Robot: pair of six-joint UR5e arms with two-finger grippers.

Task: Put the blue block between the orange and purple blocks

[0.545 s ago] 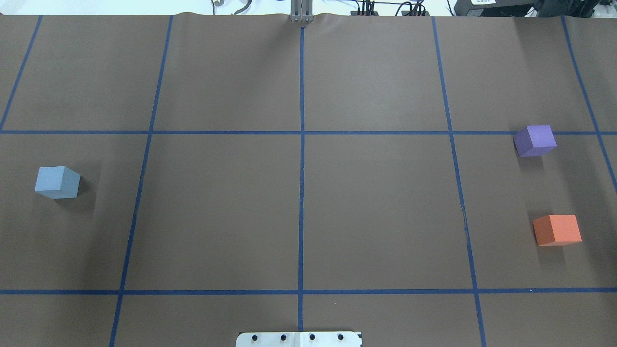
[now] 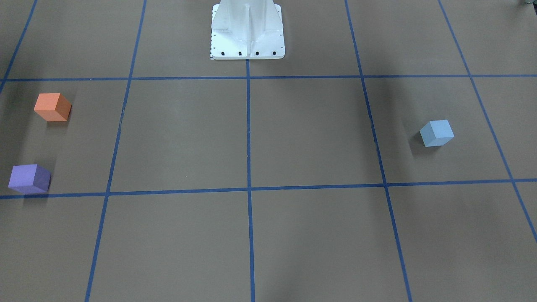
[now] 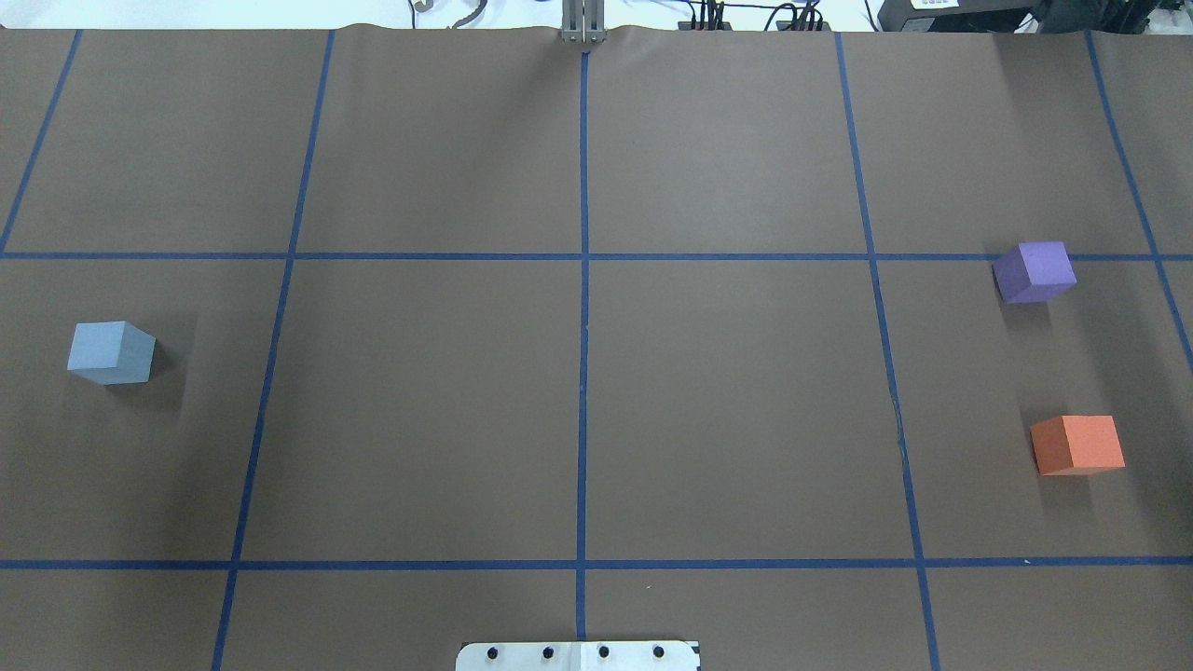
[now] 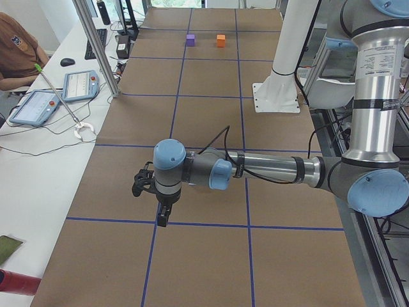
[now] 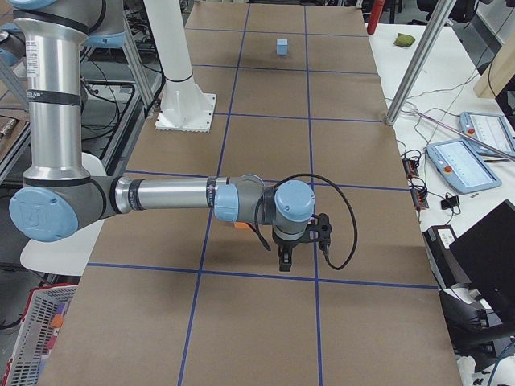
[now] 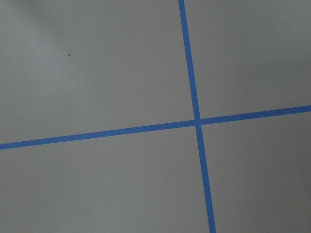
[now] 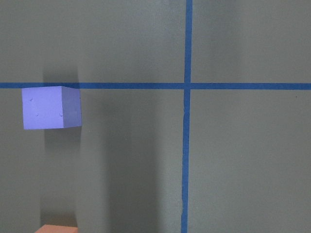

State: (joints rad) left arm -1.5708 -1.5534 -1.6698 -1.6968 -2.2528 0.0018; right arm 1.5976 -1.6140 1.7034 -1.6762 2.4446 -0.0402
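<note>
Nothing is done yet. The blue block [image 3: 110,351] sits by the left edge of the table [image 3: 419,419]. The orange block [image 3: 1078,445] and purple block [image 3: 1035,271] wait by the right edge, with a gap between them. The left gripper [image 4: 162,219] and right gripper [image 5: 286,261] carry no block. They show only from the side, so I cannot tell if their fingers are apart or together.

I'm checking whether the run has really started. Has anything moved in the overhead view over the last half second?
Nothing has visibly changed. The pale blue cube-shaped block sits in the same spot on the left. The purple cube-shaped block and the orange cube-shaped block are unmoved on the right, still apart from each other. No arm shows in the overhead view.
</note>
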